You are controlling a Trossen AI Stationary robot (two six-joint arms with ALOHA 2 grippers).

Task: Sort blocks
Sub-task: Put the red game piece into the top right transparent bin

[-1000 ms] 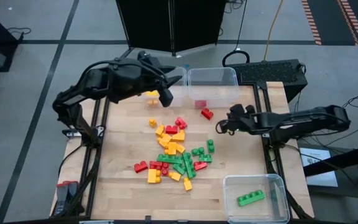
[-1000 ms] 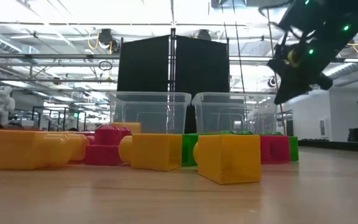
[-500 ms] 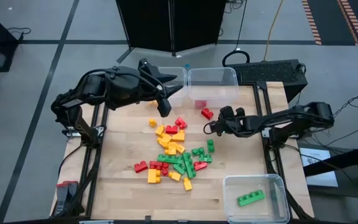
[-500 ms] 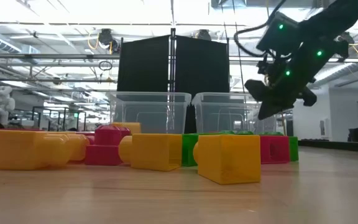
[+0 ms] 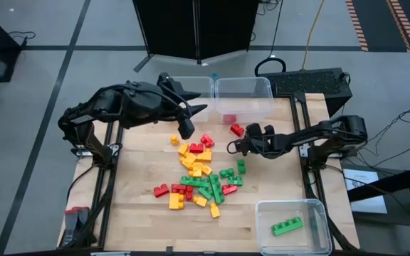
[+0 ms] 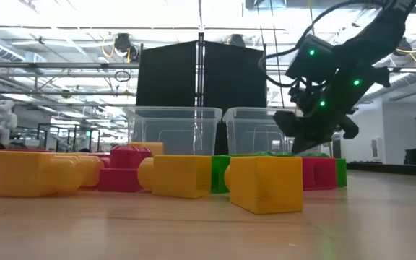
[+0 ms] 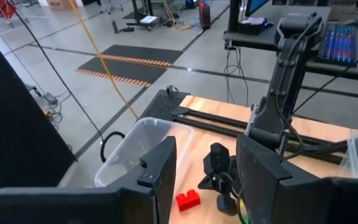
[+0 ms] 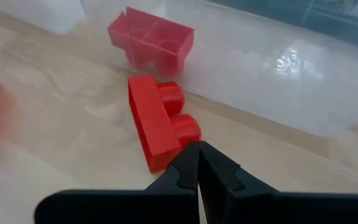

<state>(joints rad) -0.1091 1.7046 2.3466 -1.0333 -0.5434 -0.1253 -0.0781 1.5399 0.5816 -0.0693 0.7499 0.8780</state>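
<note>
Seemingly poised to nudge, the right gripper (image 8: pixel 197 149), fingers pressed together and empty, should push the red block (image 8: pixel 156 121) left toward the pile; left gripper (image 5: pixel 186 128) waits, narrowly parted.

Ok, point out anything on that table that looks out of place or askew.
One red block lies alone on the wood just outside the rear clear bin, tipped on its side with its studs sideways, apart from the main pile. The right hand, shut and empty, is right beside it. Nothing looks spilled or damaged.
</note>
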